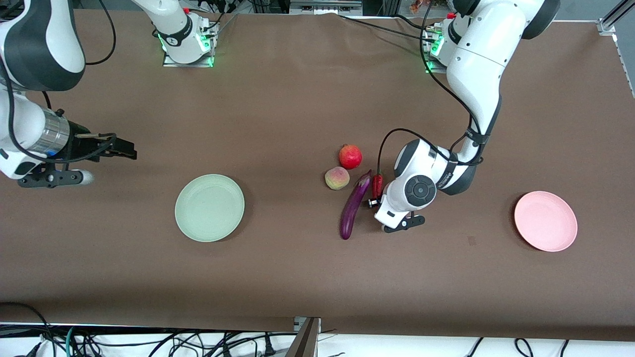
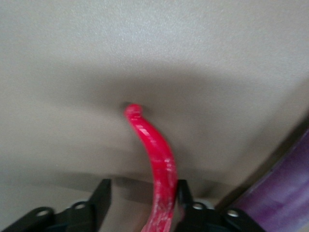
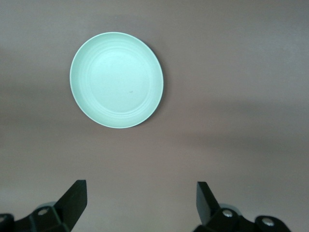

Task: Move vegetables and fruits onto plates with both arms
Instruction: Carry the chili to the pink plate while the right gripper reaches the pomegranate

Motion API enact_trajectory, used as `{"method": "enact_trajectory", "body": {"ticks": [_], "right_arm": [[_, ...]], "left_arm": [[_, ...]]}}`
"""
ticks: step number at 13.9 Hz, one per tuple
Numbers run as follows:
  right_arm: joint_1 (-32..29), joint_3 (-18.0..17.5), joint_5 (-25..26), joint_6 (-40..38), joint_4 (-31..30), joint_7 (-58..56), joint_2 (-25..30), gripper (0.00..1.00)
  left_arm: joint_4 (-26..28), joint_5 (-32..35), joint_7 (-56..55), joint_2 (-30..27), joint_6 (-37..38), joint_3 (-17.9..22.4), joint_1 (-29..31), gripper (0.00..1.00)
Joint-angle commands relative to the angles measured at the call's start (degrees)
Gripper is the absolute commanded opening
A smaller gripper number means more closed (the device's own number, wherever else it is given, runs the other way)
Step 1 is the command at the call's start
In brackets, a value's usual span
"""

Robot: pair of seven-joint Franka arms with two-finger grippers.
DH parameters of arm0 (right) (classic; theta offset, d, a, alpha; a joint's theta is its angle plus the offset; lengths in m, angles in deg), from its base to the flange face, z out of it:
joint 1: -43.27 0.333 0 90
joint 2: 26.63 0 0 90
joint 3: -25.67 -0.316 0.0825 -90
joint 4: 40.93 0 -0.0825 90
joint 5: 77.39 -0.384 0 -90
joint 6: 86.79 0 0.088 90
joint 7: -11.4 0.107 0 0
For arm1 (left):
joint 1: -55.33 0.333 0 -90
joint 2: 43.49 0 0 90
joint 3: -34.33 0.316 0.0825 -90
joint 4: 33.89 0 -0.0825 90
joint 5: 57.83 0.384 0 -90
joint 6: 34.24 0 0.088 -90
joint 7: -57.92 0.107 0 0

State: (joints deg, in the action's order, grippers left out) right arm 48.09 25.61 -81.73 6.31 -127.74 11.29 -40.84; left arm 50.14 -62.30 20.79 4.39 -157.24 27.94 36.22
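Note:
The red chili pepper lies on the table beside the cap end of the purple eggplant. My left gripper is low over the chili. In the left wrist view the chili runs between the jaws of my left gripper, against one finger, with a gap to the other finger; the eggplant is beside it. The red fruit and the peach sit next to the eggplant's cap. My right gripper is open and empty, up over the right arm's end of the table.
The mint green plate is bare, between the right gripper and the fruit; it shows in the right wrist view past my right gripper. The pink plate is bare at the left arm's end.

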Motion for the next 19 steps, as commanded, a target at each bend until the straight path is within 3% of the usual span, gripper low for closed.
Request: {"method": "enact_trajectory", "body": {"ticks": [1, 2, 6, 8, 10, 13, 14, 19], "right_arm": [[3.78, -0.03, -0.76, 1.2, 0.86, 0.64, -1.95, 1.0], [5.19, -0.03, -0.76, 1.99, 0.94, 1.86, -2.74, 1.0], [10.11, -0.03, -5.13, 6.56, 1.03, 11.87, -6.61, 1.0], [13.27, -0.03, -5.94, 9.28, 1.03, 17.05, -8.37, 1.0], [16.09, -0.03, -6.12, 12.01, 0.94, 22.41, -9.77, 1.0], [21.18, -0.03, -6.29, 16.22, 1.03, 28.13, -12.15, 1.0], [23.2, -0.03, -6.64, 18.41, 1.03, 31.02, -13.2, 1.0], [33.13, -0.03, -9.02, 30.28, 1.12, 45.0, -18.47, 1.0]], "left_arm": [[-2.12, -0.55, -0.67, 1.24, 0.22, 0.59, -0.85, 0.13], [-2.12, -0.55, -0.49, 1.15, 0.22, 0.59, -0.42, 0.0], [-5.09, 0.33, 8.0, -0.25, 1.53, 1.2, 3.17, 0.0], [-6.94, 0.42, 15.72, -1.48, 7.91, 1.2, 8.0, 0.0], [-7.48, 0.33, 32.46, -2.79, 13.55, 1.11, 15.46, 0.0], [-7.3, 1.29, 54.9, -3.86, 14.28, 1.81, 25.06, 0.0], [-7.3, 3.91, 60.1, -3.86, 14.28, 3.82, 26.82, 0.0], [-7.3, 7.53, 75.51, -3.16, 13.93, 4.98, 34.65, 0.0]]}}
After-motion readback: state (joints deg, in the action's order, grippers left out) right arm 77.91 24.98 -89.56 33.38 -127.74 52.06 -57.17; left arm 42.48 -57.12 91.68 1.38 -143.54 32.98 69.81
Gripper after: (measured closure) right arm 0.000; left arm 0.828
